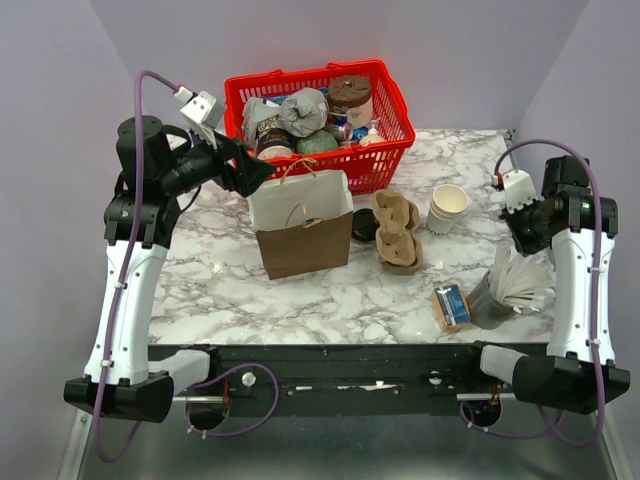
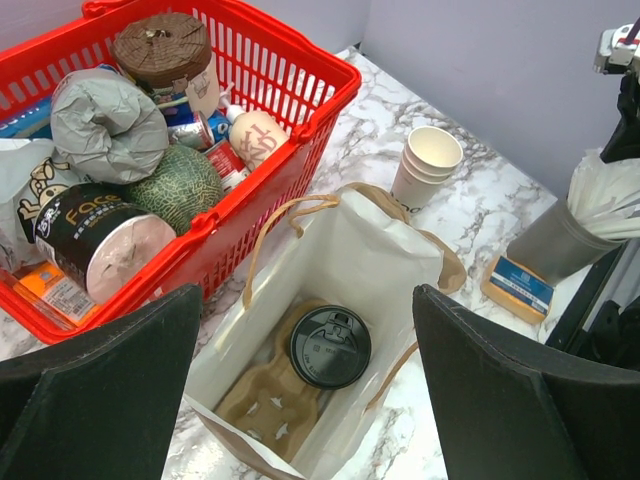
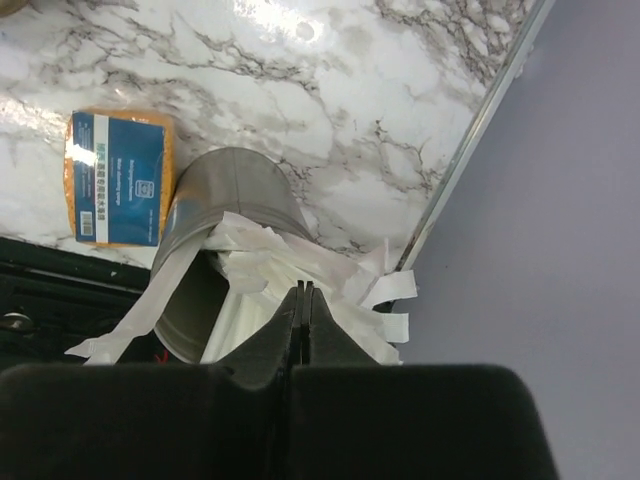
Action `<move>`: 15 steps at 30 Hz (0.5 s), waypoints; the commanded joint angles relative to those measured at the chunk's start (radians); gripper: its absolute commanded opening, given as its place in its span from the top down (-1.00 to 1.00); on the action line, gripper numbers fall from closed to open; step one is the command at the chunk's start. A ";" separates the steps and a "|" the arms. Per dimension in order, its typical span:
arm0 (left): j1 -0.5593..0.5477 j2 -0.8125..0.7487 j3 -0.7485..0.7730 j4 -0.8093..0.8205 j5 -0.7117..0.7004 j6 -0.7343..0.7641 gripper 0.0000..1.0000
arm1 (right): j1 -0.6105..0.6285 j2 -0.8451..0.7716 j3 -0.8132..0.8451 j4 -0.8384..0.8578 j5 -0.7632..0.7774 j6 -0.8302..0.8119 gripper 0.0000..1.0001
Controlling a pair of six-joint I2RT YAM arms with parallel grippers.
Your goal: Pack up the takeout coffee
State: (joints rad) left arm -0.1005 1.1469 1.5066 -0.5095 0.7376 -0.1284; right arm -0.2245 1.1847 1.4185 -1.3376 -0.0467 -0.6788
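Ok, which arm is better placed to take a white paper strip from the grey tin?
Right. The right gripper, jaws shut, sits directly over the white paper strips in the grey tin. The left gripper hangs open over the brown paper bag, across the table.

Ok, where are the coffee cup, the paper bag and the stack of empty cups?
coffee cup (image 2: 330, 347), left wrist view, on its black lid
paper bag (image 1: 305, 252), top view, on its brown front face
stack of empty cups (image 2: 413, 185), left wrist view, on the side wall
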 commanded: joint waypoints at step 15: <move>-0.010 0.076 0.055 0.060 0.043 -0.022 -0.87 | -0.009 0.101 0.698 -0.189 -0.086 0.058 0.99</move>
State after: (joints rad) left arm -0.1005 1.2053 1.5150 -0.4866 0.7437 -0.1383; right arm -0.2249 1.2591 1.9743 -1.3430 -0.0471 -0.6319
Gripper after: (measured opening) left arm 0.935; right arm 0.009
